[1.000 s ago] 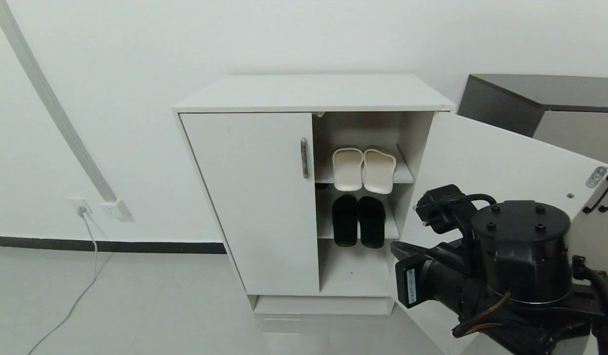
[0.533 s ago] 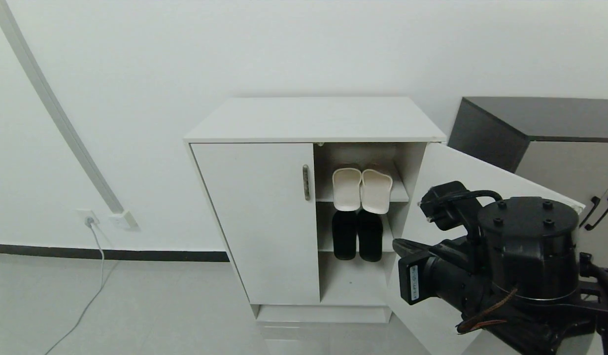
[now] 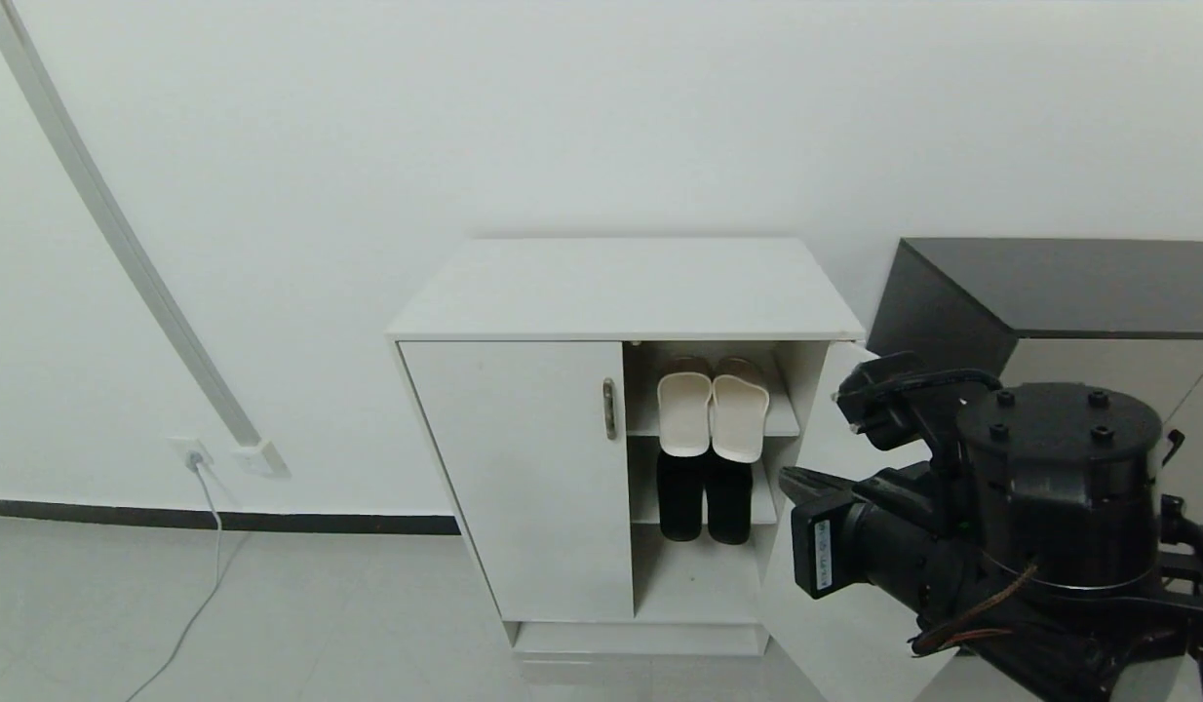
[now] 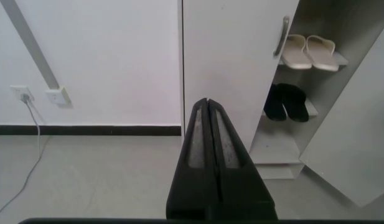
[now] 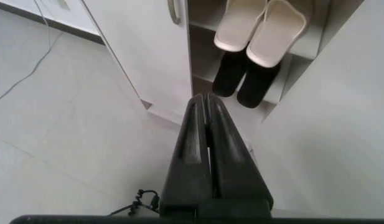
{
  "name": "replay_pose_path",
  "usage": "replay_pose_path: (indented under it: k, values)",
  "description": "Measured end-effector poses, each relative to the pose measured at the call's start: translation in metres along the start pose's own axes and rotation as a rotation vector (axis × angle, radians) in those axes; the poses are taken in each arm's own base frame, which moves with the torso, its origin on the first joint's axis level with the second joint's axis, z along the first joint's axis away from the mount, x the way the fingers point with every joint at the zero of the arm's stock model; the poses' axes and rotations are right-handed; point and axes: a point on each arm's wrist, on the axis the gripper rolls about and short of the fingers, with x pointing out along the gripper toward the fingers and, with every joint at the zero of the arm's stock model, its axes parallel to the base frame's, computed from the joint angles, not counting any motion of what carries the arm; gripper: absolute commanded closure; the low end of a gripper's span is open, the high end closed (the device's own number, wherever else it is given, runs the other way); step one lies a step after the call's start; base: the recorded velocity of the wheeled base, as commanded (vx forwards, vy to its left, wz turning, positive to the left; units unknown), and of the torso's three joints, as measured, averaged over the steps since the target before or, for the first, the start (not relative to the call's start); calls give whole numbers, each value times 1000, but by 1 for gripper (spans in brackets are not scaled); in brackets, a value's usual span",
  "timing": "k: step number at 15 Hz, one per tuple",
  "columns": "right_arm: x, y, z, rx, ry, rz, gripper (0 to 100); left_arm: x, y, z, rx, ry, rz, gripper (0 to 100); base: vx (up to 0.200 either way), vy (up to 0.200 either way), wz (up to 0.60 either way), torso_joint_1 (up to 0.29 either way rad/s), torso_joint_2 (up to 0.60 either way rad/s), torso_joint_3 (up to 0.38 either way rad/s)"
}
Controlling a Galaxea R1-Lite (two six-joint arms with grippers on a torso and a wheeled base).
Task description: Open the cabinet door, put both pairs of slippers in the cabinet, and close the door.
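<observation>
Showing white slippers (image 3: 712, 419) above black slippers (image 3: 704, 502); cabinet door (image 3: 816, 634) open; left jaws, right jaws closed, empty.

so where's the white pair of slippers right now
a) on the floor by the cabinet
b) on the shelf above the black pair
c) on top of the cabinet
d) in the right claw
b: the white slippers lie inside the open cabinet, one shelf above the black slippers.

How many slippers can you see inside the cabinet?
4. Two white slippers lie side by side on the upper shelf, two black slippers on the shelf below. The closed left door may hide more.
</observation>
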Motion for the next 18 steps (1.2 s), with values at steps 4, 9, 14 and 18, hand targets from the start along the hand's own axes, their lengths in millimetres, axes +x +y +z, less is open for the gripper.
replay_pose_path:
  k: [4, 9, 14, 18]
  values:
    - [1, 0, -1, -2, 5, -1, 100, 0, 0, 0, 0, 0, 0, 100, 0, 0, 0, 255, -587, -325]
    - [-1, -1, -3, -13, 8, -1, 100, 0, 0, 0, 0, 0, -1, 100, 0, 0, 0, 145, -336, -179]
    - [-1, -1, -4, -26, 1, 2, 100, 0, 0, 0, 0, 0, -1, 100, 0, 0, 0, 0, 0, 0]
    - [-1, -2, -5, -26, 1, 2, 100, 0, 0, 0, 0, 0, -1, 100, 0, 0, 0, 0, 0, 0]
